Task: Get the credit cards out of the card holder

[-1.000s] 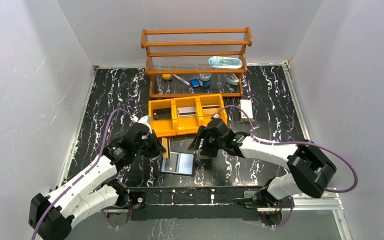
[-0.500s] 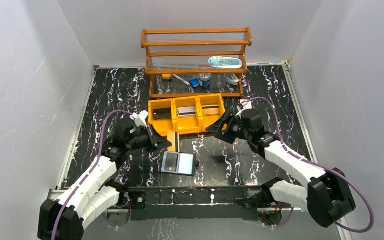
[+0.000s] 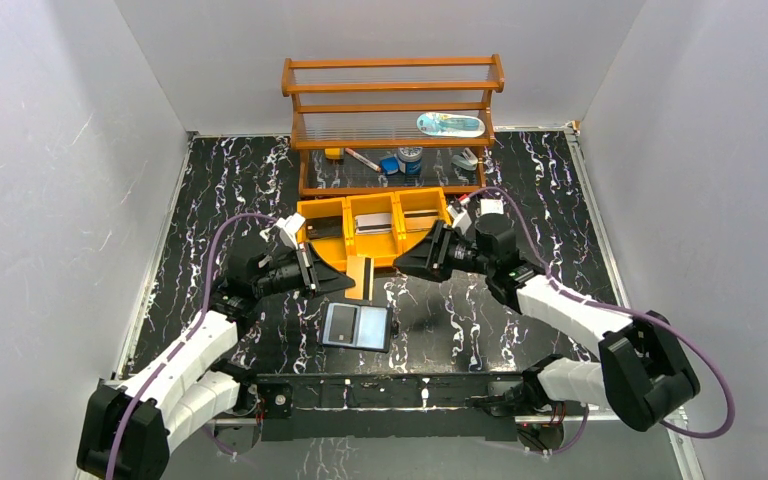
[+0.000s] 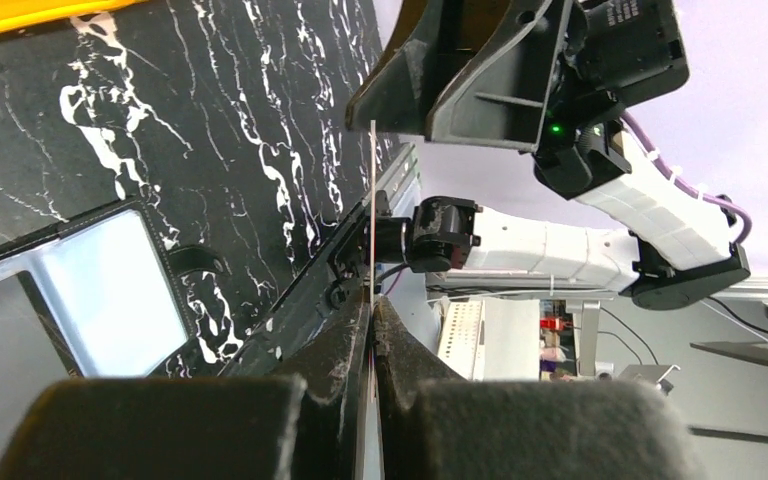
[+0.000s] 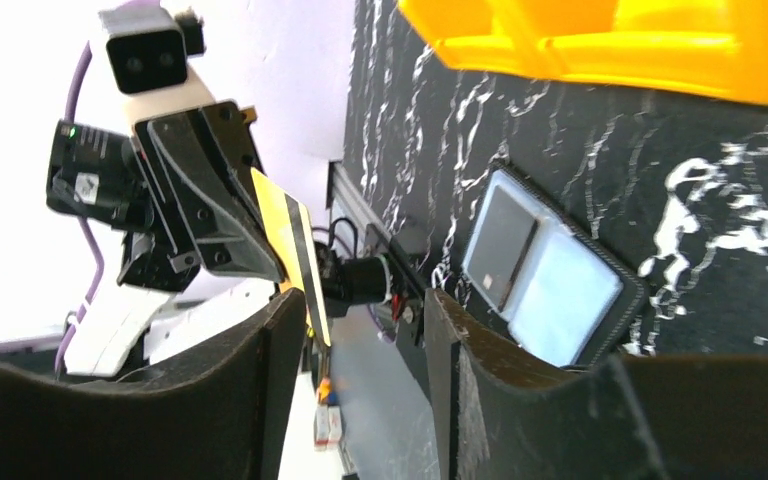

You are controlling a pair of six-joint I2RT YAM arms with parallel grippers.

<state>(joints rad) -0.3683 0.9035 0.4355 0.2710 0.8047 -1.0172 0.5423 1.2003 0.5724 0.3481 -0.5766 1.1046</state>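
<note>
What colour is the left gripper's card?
The card is yellow with a black stripe; clearest in right wrist view.

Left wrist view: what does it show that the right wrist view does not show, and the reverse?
Only the left wrist view: the card edge-on, a thin line clamped in the left hand, and the right arm. Only the right wrist view: the card's yellow face with a dark stripe, and the camera on the left wrist. Both: the open holder lying on the table, and the yellow bin.

Free tabletop (image 3: 460, 320) rings the card holder (image 3: 356, 326); yellow bin (image 3: 372, 197) bounds the far side
</note>
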